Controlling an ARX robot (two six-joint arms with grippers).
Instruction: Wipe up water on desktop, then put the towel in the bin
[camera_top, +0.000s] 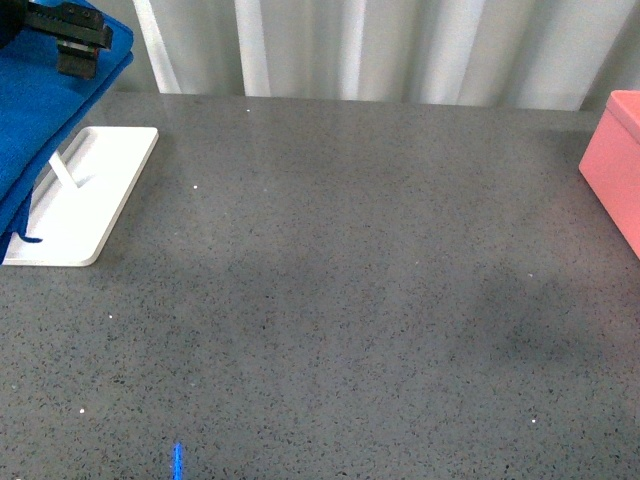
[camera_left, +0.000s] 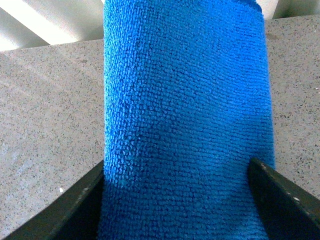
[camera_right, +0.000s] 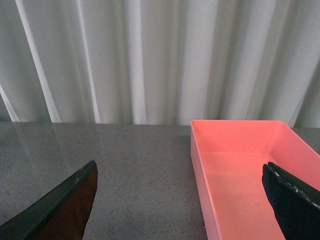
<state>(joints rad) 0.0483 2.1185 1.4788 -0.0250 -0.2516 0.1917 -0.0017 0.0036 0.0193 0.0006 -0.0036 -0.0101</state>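
Note:
The blue towel (camera_top: 40, 130) hangs draped at the far left over a white rack base (camera_top: 100, 200) on the dark grey speckled desktop (camera_top: 340, 300). My left gripper (camera_top: 72, 40) is open at the towel's top. In the left wrist view the towel (camera_left: 185, 125) fills the space between the two open fingers (camera_left: 75, 205), which stand at its edges. The salmon-pink bin (camera_top: 615, 160) sits at the right edge. In the right wrist view the bin (camera_right: 240, 170) is empty, and my right gripper (camera_right: 180, 200) is open over its near-left wall. No water is discernible.
A white curtain (camera_top: 380, 45) hangs behind the desktop's far edge. The white rack base has a thin white upright bar (camera_top: 62, 168) on it. A small blue streak (camera_top: 177, 460) shows at the front edge.

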